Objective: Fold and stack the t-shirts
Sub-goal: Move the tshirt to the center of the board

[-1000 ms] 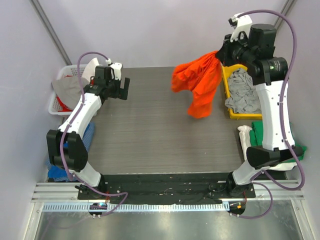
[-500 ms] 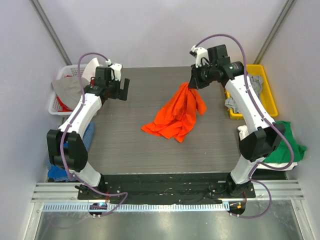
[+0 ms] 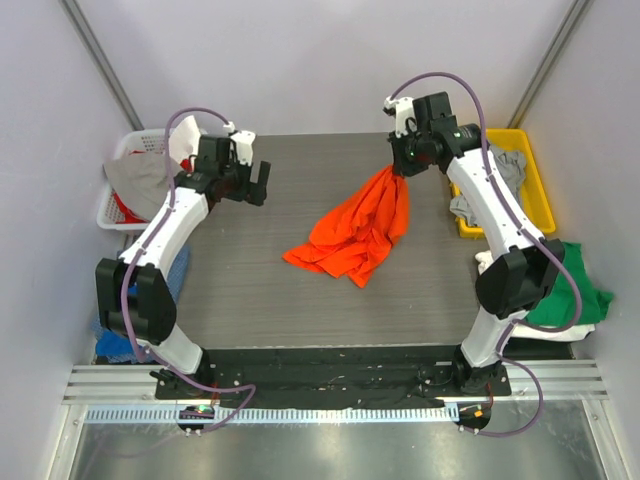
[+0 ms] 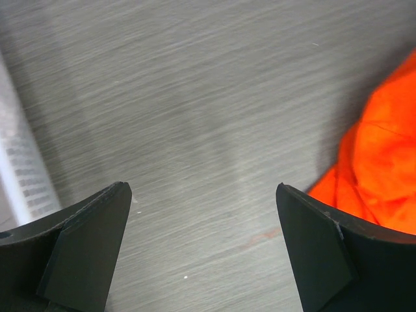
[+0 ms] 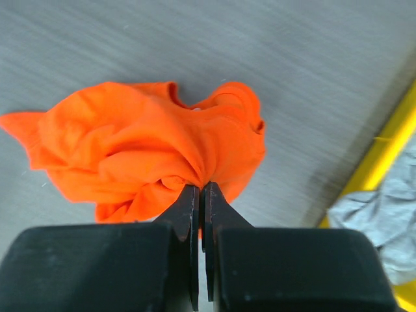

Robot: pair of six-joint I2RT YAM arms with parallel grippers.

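**A:** Where's the orange shirt (image 3: 352,232)?

**B:** Crumpled on the table (image 3: 250,290), a bit right of centre. Its far end is lifted by the right gripper (image 5: 200,192), whose jaws are pinched tight on a bunch of cloth. The rest sags down and lies in a heap.

**A:** And the left gripper (image 4: 200,188)?

**B:** Spread wide and holding nothing. It hangs over bare table at the far left, with the shirt's edge just showing at its right.

**A:** So the job now is spreading it flat?

**B:** I'd say so; no fold is made yet. The hold is on a wad rather than a seam, so dragging alone would likely leave it twisted. Better to find a shoulder or hem corner, bring the left over to take a second one, then pull the two apart low over the table so the cloth lays out smooth.

**A:** Anything in the way?

**B:** Nothing lies between the left gripper and the shirt. The yellow bin (image 3: 535,190) with a grey shirt (image 5: 380,218) sits close beside the right arm, so a pull that way could catch its rim. A green shirt (image 3: 580,290) lies near right, off the table. A white basket (image 3: 118,205) of cloth is far left, with blue cloth (image 3: 176,270) below it, all apart from the work
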